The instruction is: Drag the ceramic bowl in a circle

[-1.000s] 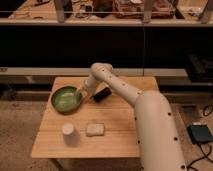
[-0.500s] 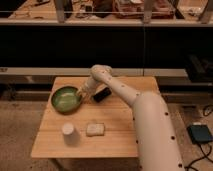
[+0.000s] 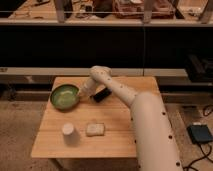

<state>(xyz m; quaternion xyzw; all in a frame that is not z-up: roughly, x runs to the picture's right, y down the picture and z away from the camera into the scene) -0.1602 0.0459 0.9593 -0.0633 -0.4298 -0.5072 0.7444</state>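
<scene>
While my gripper [image 3: 83,93] sits at the right rim of the ceramic bowl [image 3: 64,97] | bowl at the table's [image 3: 117,137] back-left part | clamped or not: most likely clamped | I judge the whole circle left to drag

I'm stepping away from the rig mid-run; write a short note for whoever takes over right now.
Gripper: low at the bowl's right rim.
Bowl: upright on the table, rear left.
Also on the table: cup and pale block near the front, black item right of the gripper.
Done: arm is at the bowl.
Left: drag it in a circle.
</scene>
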